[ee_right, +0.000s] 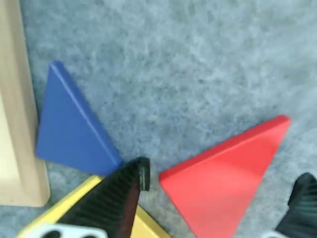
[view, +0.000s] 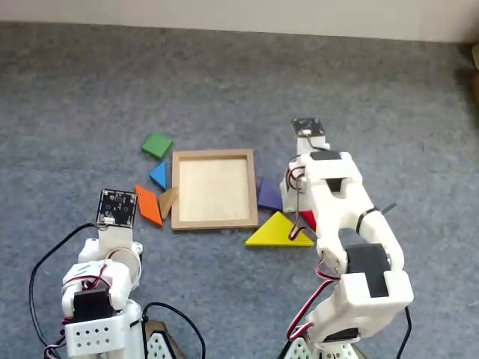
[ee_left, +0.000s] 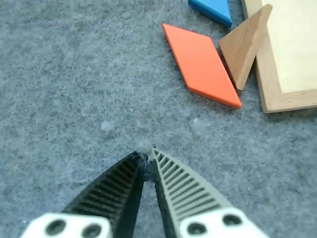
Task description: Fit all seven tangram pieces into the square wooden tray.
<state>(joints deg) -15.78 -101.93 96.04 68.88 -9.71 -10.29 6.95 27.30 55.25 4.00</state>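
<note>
Grey carpet | tray bare, centre | red triangle at about 4 o'clock of tray | right claw spread wide, astride the triangle, nothing gripped | left claw pinched closed, empty, toward 8 o'clock of tray | right arm judged nearer.

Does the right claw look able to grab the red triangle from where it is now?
Probably yes: the right claw is open and straddles the red triangle, which lies flat with nothing on top of it.
</note>
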